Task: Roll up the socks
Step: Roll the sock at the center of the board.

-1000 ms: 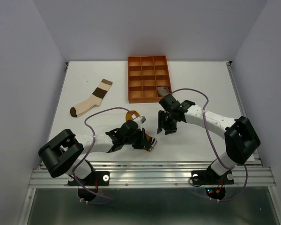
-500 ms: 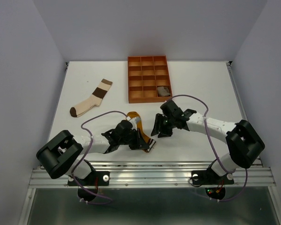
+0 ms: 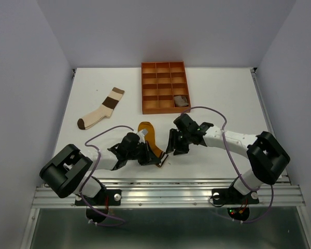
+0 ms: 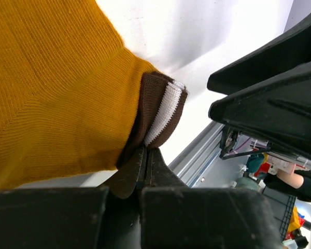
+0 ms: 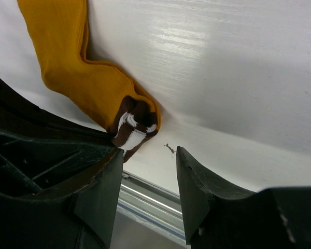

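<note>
While left fingers (image 4: 160, 181) clamp it, the mustard sock (image 3: 147, 134) seemingly lies about as long as before.

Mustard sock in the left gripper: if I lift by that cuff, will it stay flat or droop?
Probably droops: the mustard sock is soft knit and lies bent on the table. Likely light. The left gripper pinches only the striped cuff edge, so it may slip free if tugged.
</note>
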Robot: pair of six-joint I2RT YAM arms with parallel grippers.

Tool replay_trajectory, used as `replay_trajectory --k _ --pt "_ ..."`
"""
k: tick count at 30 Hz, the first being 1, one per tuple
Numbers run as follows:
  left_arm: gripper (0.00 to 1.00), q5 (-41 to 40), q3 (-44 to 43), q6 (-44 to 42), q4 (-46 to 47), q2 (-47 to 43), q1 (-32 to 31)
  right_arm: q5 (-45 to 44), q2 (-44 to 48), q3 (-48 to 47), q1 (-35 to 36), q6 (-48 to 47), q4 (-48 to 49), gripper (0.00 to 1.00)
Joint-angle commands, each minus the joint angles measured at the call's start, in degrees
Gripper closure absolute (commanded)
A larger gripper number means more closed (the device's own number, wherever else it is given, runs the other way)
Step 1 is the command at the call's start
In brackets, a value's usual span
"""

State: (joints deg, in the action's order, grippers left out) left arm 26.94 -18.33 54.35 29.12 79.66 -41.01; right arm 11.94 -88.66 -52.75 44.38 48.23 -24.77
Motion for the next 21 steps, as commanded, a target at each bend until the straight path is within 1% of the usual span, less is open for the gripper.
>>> replay_trajectory --k 1,13,21 --pt "1.0 1.1 1.0 -0.6 1.3 0.3 1.0 -1.4 -0.5 -1.5 1.7 0.1 2.6 0.49" --pt "1.0 3.2 2.1 -1.1 3.2 1.6 2.6 0.0 -4.0 1.9 2.7 2.7 12.1 0.5" --pt "1.0 4.5 2.9 -0.5 5.2 3.3 3.1 -1.0 -4.9 3.1 3.3 4.0 13.3 0.5"
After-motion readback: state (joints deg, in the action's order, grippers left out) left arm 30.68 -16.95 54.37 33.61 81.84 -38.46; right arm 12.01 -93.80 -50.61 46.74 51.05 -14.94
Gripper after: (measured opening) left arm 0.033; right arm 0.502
